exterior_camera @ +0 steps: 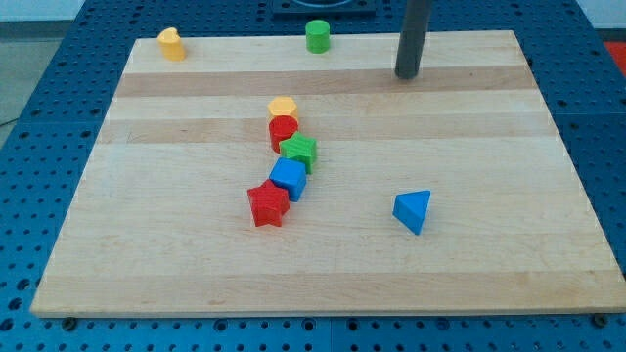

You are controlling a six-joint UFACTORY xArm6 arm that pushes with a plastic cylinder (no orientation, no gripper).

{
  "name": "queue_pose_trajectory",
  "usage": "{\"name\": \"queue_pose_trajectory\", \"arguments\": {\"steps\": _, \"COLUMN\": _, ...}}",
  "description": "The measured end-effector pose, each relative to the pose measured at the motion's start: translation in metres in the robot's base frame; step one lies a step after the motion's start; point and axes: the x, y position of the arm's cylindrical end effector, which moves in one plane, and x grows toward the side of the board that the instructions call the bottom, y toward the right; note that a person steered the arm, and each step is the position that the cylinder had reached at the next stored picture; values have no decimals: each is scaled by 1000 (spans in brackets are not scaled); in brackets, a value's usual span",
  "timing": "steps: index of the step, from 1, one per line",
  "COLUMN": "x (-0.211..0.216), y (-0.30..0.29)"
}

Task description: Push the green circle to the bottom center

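Observation:
The green circle stands at the view's top edge of the wooden board, a little left of centre. My tip is on the board near the view's top, right of the green circle and apart from it by some distance. It touches no block.
A yellow block sits at the top left corner. A chain of blocks runs down the middle: yellow hexagon, red circle, green star, blue block, red star. A blue triangle lies right of centre.

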Motion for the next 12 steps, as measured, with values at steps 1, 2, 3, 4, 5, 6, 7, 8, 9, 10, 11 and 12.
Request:
{"name": "queue_pose_trajectory", "arguments": {"steps": 1, "x": -66, "y": -10}}
{"name": "queue_pose_trajectory", "arguments": {"steps": 2, "x": -65, "y": -31}}
{"name": "queue_pose_trajectory", "arguments": {"steps": 3, "x": -65, "y": -110}}
{"name": "queue_pose_trajectory", "arguments": {"steps": 4, "x": -62, "y": -178}}
{"name": "queue_pose_trajectory", "arguments": {"steps": 5, "x": -29, "y": -190}}
{"name": "queue_pose_trajectory", "arguments": {"steps": 6, "x": -37, "y": -179}}
{"name": "queue_pose_trajectory", "arguments": {"steps": 7, "x": -63, "y": -173}}
{"name": "queue_pose_trajectory", "arguments": {"steps": 8, "x": -61, "y": -215}}
{"name": "queue_pose_trajectory", "arguments": {"steps": 9, "x": -22, "y": -239}}
{"name": "queue_pose_trajectory", "arguments": {"steps": 10, "x": -30, "y": -230}}
{"name": "queue_pose_trajectory", "arguments": {"steps": 11, "x": -63, "y": -223}}
{"name": "queue_pose_trajectory", "arguments": {"steps": 12, "x": -36, "y": -236}}
